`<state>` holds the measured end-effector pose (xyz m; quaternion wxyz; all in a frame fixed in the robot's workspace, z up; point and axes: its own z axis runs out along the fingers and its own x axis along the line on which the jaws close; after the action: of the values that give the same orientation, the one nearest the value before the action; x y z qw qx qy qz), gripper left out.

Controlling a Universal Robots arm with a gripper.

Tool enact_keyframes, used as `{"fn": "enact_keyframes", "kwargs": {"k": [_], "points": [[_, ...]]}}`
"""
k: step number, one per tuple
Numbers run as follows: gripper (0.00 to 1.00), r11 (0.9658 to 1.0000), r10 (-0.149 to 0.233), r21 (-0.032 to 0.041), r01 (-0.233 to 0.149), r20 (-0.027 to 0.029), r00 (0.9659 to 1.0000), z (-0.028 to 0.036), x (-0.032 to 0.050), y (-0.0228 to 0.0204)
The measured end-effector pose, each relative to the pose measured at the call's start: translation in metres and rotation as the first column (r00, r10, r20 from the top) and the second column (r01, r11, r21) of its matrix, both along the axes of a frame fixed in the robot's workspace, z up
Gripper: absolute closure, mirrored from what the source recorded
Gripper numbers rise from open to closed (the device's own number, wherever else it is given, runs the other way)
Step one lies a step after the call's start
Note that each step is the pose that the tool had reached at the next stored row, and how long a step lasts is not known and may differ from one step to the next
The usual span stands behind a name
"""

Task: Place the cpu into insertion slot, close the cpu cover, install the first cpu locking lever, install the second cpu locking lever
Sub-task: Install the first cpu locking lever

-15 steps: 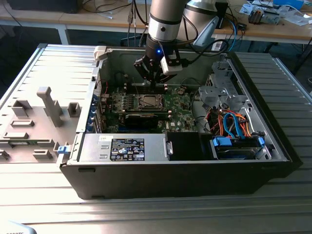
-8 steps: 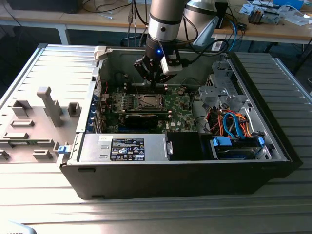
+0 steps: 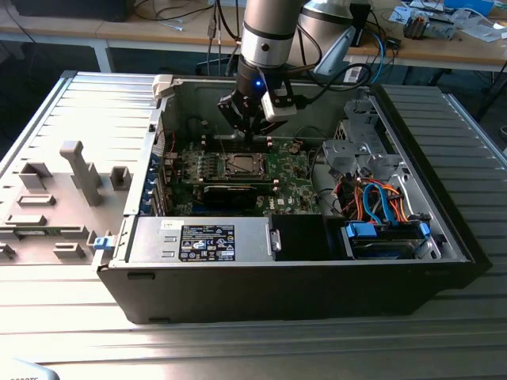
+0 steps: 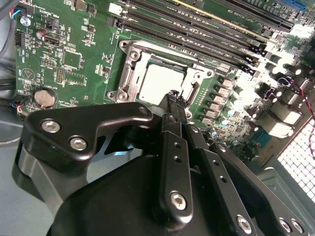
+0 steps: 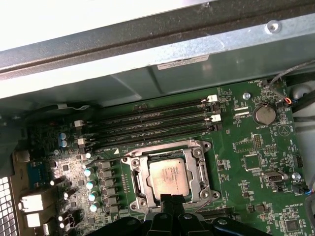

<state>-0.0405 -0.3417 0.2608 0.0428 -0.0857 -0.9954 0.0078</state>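
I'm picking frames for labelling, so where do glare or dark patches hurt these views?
In the exterior view, the case's front wall is in deep shadow while the ribbed table shines pale. In the first wrist view, the area above the case edge is washed out white and the chip stays readable. In the second wrist view, the dark claw blocks the foreground and the far corner glares.

I see the cpu (image 5: 169,177) (image 4: 160,84) (image 3: 240,166), dull silver square, lying flat in the socket mid-motherboard. The cpu cover (image 5: 134,175) (image 4: 129,73), thin silvery frame w/ open window, lies down around it.
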Motion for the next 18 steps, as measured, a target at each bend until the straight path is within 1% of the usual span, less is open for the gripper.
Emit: {"fn": "enact_keyframes", "kwargs": {"k": [6,8,11,18], "points": [[0.89,0.9998,0.018,0.0021,-0.018,0.0001,0.9998,0.0000,0.0000,0.0000],[0.89,0.9997,0.023,0.0040,-0.023,0.0001,0.9997,0.0000,0.0000,0.0001],[0.89,0.9996,0.028,0.0096,-0.028,0.0003,0.9996,-0.0001,0.0000,0.0001],[0.89,0.9994,0.033,0.0112,-0.033,0.0003,0.9994,0.0000,0.0000,0.0000]]}}
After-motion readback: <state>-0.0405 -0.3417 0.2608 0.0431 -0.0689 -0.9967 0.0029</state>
